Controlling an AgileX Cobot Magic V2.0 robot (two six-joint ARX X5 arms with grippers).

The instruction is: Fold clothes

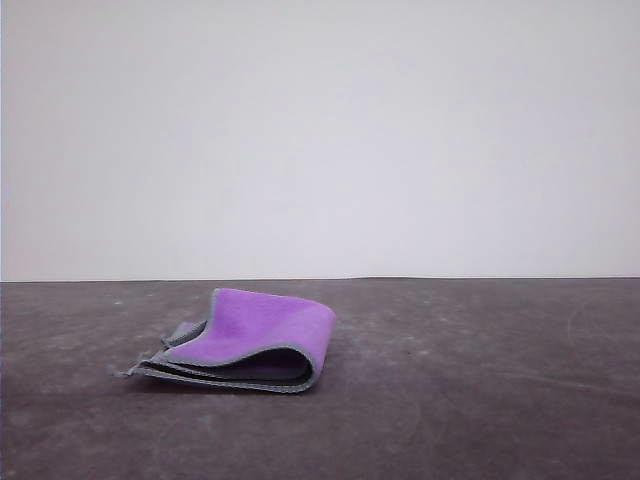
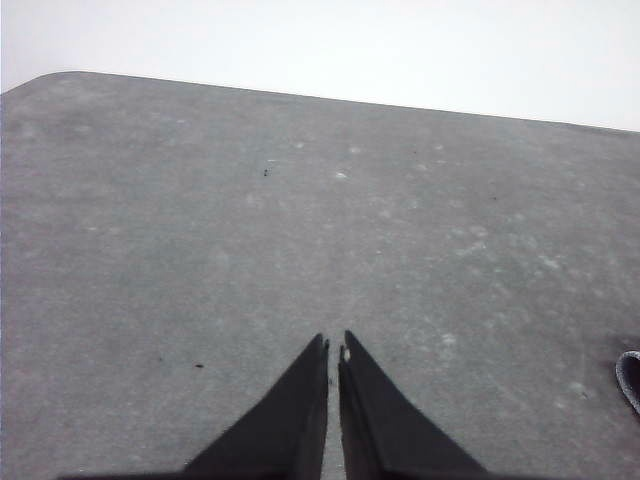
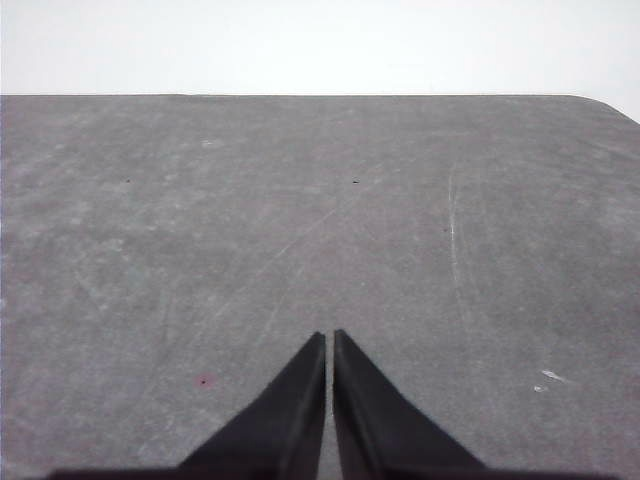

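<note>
Both hands pressed closed on nothing, left hand (image 2: 333, 350) and right hand (image 3: 329, 340) poised over bare grey table (image 1: 480, 400). Folded cloth (image 1: 250, 343) lying left of centre on table, purple face up, grey edging showing, well apart from both hands.

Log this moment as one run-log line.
cloth: folded, purple up, on table | left gripper: shut, empty | right gripper: shut, empty
</note>
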